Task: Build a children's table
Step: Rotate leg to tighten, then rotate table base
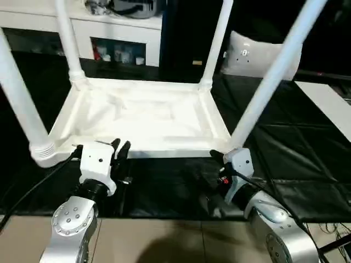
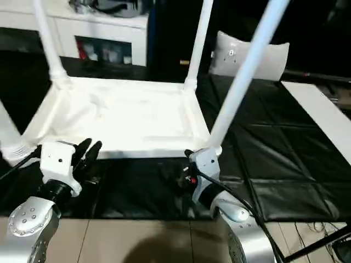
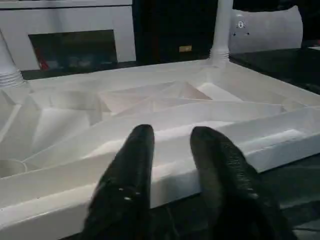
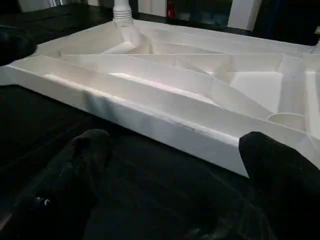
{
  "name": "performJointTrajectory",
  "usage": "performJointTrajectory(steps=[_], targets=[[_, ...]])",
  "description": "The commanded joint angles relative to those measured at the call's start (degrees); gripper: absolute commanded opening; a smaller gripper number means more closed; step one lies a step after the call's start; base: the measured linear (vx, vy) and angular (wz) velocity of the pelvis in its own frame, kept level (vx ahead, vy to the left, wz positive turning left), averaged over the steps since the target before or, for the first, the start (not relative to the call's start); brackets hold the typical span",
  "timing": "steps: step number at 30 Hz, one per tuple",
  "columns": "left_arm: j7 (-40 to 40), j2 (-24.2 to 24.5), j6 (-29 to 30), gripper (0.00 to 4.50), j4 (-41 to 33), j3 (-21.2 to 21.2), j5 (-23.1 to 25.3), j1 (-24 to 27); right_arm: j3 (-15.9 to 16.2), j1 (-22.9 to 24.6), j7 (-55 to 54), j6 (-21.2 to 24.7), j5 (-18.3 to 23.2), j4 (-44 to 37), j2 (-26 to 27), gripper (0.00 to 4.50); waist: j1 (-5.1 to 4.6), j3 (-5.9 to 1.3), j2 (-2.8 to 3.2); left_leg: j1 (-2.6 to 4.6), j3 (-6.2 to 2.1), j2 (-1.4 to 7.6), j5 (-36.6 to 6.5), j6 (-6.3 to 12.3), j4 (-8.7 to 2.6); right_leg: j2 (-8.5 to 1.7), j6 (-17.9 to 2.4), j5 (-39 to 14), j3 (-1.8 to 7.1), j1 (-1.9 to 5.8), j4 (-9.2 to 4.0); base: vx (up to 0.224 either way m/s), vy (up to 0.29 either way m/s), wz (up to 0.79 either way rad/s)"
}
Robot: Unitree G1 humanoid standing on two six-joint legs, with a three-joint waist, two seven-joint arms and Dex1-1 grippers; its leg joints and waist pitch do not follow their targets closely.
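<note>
Black mat (image 1: pixel 285 148) under upturned table (image 1: pixel 142 118).

The right claw (image 4: pixel 172 165) stands wide open just short of the upturned children's table (image 4: pixel 200 100) rim.

The children's table (image 1: pixel 143 118) is plain white all over, its ribbed underside and four legs alike. It lies on a black mat (image 1: pixel 296 159) creased into panels. Both grippers, the left (image 1: pixel 119 148) at seven o'clock and the right (image 4: pixel 175 165) at five, have black fingers on white housings, with silver forearms (image 1: pixel 71 224).
</note>
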Motion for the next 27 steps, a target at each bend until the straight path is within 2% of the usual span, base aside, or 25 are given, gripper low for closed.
performJointTrajectory(steps=[1, 5, 6, 7, 9, 11, 12, 13, 14, 16, 17, 18, 19, 20, 21, 22, 23, 24, 27], targets=[[-0.4, 0.2, -0.3, 1.58, 0.3, -0.8, -0.2, -0.8, -0.2, -0.6, 0.1, -0.5, -0.2, 0.2, -0.5, 4.50, 0.03, -1.12, 0.85, -1.07, -1.58, 4.05, -14.2, 0.36, -5.90, -4.98, -5.7, -23.9, 3.64, 1.04, -6.05, 0.000, 0.000, 0.00], [-0.3, -0.2, 0.2, 1.90, 0.1, -0.4, -1.3, -0.5, -0.2, -0.7, 0.1, -0.5, -0.1, 0.2, -0.5, 4.50, 0.02, -1.38, 0.82, -1.42, -1.60, 4.13, -12.3, 0.44, -5.94, -4.84, -6.1, -20.4, 3.56, 1.07, -5.71, 0.000, 0.000, 0.00], [-0.2, -0.4, 0.5, 2.03, 0.0, -0.2, -1.7, -0.4, -0.2, -0.7, 0.1, -0.5, -0.1, 0.2, -0.5, 4.50, 0.02, -1.65, 0.88, -1.51, -1.56, 4.19, -10.5, 0.62, -5.84, -4.79, -7.2, -16.2, 3.56, 1.19, -5.29, 0.000, 0.000, 0.00], [-0.2, -0.4, 0.6, 2.17, -0.1, -0.2, -1.9, -0.3, -0.1, -0.7, 0.1, -0.6, -0.1, 0.3, -0.5, 4.50, 0.05, -1.73, 0.80, -1.57, -1.51, 4.20, -9.7, 0.75, -5.81, -4.78, -7.6, -14.6, 3.57, 1.25, -5.17, 0.000, 0.000, 0.00], [-0.1, -0.3, 0.6, 2.23, -0.1, -0.2, -2.0, -0.3, 0.0, -0.7, 0.0, -0.6, 0.0, 0.3, -0.5, 4.50, 0.16, -2.21, 1.00, -1.72, -1.35, 4.25, -4.5, 1.53, -5.51, -4.73, -9.7, -5.6, 3.47, 1.60, -4.33, 0.000, 0.000, 0.00], [-0.2, 0.0, 0.6, 2.35, -0.1, -0.3, -1.8, -0.2, 0.1, -0.8, 0.0, -0.6, -0.1, 0.4, -0.4, 4.50, 0.16, -2.63, 0.98, -1.87, -1.31, 4.15, -0.5, 2.22, -5.15, -4.65, -10.7, 0.3, 3.38, 1.90, -3.71, 0.000, 0.000, 0.00], [0.0, 0.1, 0.7, 2.49, 0.0, -0.2, -1.7, -0.3, 0.1, -1.0, -0.1, -0.5, -0.1, 0.5, -0.4, 4.50, 0.18, -2.86, 0.91, -2.06, -1.16, 3.98, 4.5, 3.62, -4.80, -4.54, -12.1, 7.7, 3.28, 2.09, -3.16, 0.000, 0.000, 0.00], [0.1, 0.0, 0.7, 2.61, 0.0, -0.1, -1.7, -0.3, 0.1, -1.0, -0.1, -0.5, -0.1, 0.6, -0.4, 4.50, 0.22, -2.80, 0.93, -2.07, -1.10, 3.99, 5.0, 4.05, -4.82, -4.57, -12.5, 8.6, 3.26, 2.10, -3.12, 0.000, 0.000, 0.00], [0.9, -0.3, 1.0, 2.65, 0.3, 0.5, -1.7, -0.5, 0.0, -1.4, -0.2, -0.2, -0.2, 0.7, -0.4, 4.50, 0.24, -2.63, 0.95, -1.99, -0.97, 4.08, 4.3, 4.59, -4.89, -4.61, -13.1, 8.0, 3.20, 2.03, -3.24, 0.000, 0.000, 0.00], [2.2, -0.9, 1.5, 2.69, 0.7, 2.0, -2.5, -0.8, 0.0, -2.0, -0.2, 0.2, -0.2, 0.8, -0.4, 4.50, 0.23, -2.35, 1.10, -2.03, -0.87, 4.26, 1.4, 4.40, -5.15, -4.78, -13.5, 4.3, 3.21, 2.09, -3.53, 0.000, 0.000, 0.00], [2.3, -1.0, 1.6, 2.80, 0.7, 2.2, -2.7, -0.8, 0.0, -2.1, -0.2, 0.3, -0.2, 0.8, -0.5, 4.50, 0.20, -2.28, 1.02, -2.02, -0.78, 4.31, 0.0, 4.07, -5.19, -4.77, -13.4, 2.6, 3.23, 2.07, -3.68, 0.000, 0.000, 0.00], [2.8, -1.3, 1.8, 2.95, 0.8, 2.7, -2.8, -0.7, 0.1, -2.3, -0.1, 0.3, -0.4, 0.9, -0.7, 4.50, 0.21, -2.02, 1.01, -1.85, -0.68, 4.44, -3.5, 3.04, -5.41, -4.78, -12.8, -2.1, 3.34, 1.86, -4.07, 0.000, 0.000, 0.00], [3.4, -1.6, 2.2, 2.95, 0.8, 3.3, -3.1, -0.4, 0.1, -2.6, -0.2, 0.4, -0.7, 1.0, -0.9, 4.50, 0.23, -1.98, 1.00, -1.83, -0.66, 4.47, -4.3, 2.72, -5.46, -4.77, -12.5, -3.2, 3.36, 1.85, -4.16, 0.000, 0.000, 0.00], [4.6, -2.5, 2.7, 3.03, 0.7, 4.7, -3.9, 0.5, -0.5, -3.2, -0.6, 0.6, -0.9, 1.2, -1.1, 4.50, 0.29, -1.98, 1.42, -1.76, -0.71, 4.48, -4.7, 2.33, -5.46, -4.79, -12.3, -3.7, 3.39, 1.79, -4.15, 0.000, 0.000, 0.00], [5.4, -3.2, 3.1, 3.03, 0.6, 6.1, -4.8, 1.8, -2.0, -4.3, -1.6, 0.7, -1.2, 2.3, -1.5, 4.50, 0.18, -1.94, 1.09, -1.86, -0.66, 4.41, -5.7, 1.76, -5.45, -4.79, -11.8, -5.6, 3.44, 1.80, -4.33, 0.000, 0.000, 0.00], [5.6, -3.3, 3.1, 3.03, 0.6, 6.4, -5.0, 2.0, -2.3, -4.4, -1.8, 0.8, -1.3, 2.5, -1.5, 4.50, 0.09, -1.90, 1.00, -1.96, -0.65, 4.37, -5.8, 1.66, -5.51, -4.76, -11.6, -6.2, 3.47, 1.79, -4.42, 0.000, 0.000, 0.00], [5.6, -3.4, 3.0, 3.03, 0.4, 6.8, -5.3, 2.7, -3.4, -5.1, -2.4, 0.7, -1.0, 3.3, -1.5, 4.50, 0.15, -1.94, 1.37, -1.90, -0.71, 4.35, -5.9, 1.53, -5.51, -4.72, -11.4, -6.4, 3.45, 1.77, -4.38, 0.000, 0.000, 0.00], [5.7, -3.5, 2.5, 3.03, -0.1, 7.5, -5.6, 3.8, -5.1, -6.4, -2.9, 0.6, -0.6, 4.9, -1.8, 4.50, 0.12, -1.94, 1.35, -1.82, -0.60, 4.29, -6.1, 1.54, -5.46, -4.59, -10.9, -6.7, 3.52, 1.57, -4.51, 0.000, 0.000, 0.00], [6.1, -4.1, 1.9, 3.03, -1.4, 8.4, -6.1, 5.7, -7.1, -8.9, -2.7, -0.4, -1.1, 8.5, -3.8, 4.50, 0.04, -2.02, 1.31, -1.85, -0.61, 4.30, -6.0, 1.61, -5.40, -4.49, -11.1, -6.0, 3.38, 1.60, -4.43, 0.000, 0.000, 0.00]])
